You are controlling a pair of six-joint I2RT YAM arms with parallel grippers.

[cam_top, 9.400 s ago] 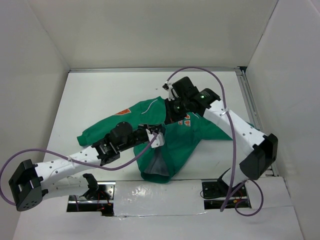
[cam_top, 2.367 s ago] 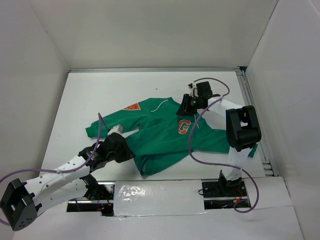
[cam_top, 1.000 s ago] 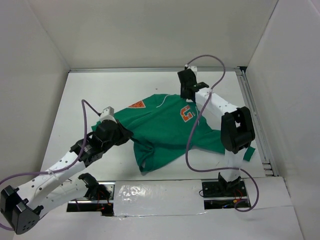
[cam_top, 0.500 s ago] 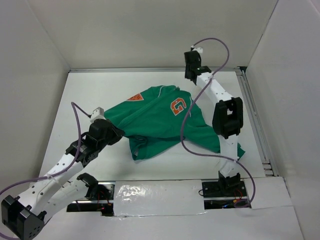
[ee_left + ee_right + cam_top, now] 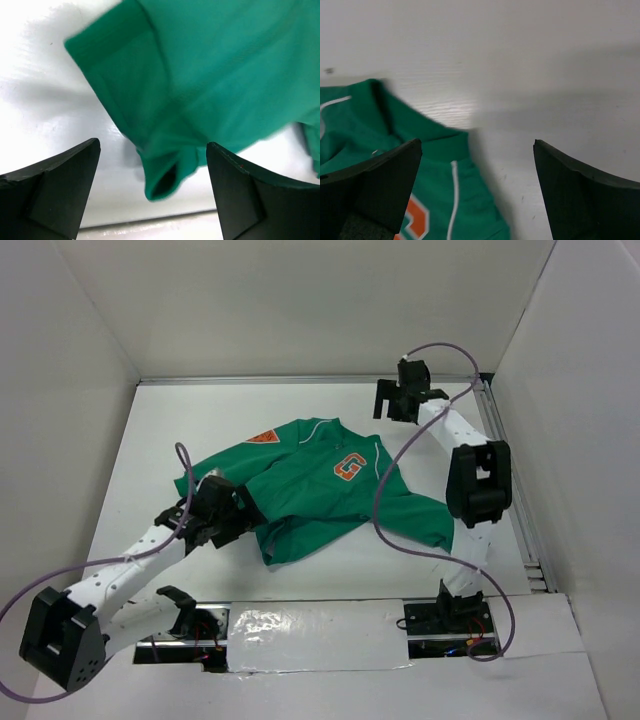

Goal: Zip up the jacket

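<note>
**Both end effectors open, jacket flat on the bench**

The green jacket (image 5: 320, 490) lies spread on the white bench (image 5: 200, 410), roughly mid-way between the two arms, front side up. Its orange "G" patch (image 5: 348, 469) faces the overhead camera, and a second orange patch (image 5: 261, 437) sits near the far-left edge. One sleeve (image 5: 425, 525) trails toward the right arm's base.

The left end effector (image 5: 152, 145) is low at the jacket's near-left edge, its jaws spread wide and holding nothing. In the left wrist view, a folded corner of the jacket's bottom hem lies on the bench between the two fingers, touching neither.

The right end effector (image 5: 477, 142) is at the far right of the bench, just beyond the garment, and it too gapes wide and empty. Below it are the ribbed collar edge (image 5: 445, 145) and a thin white line of piping (image 5: 453, 200).

The zipper's state cannot be made out in any view.
</note>
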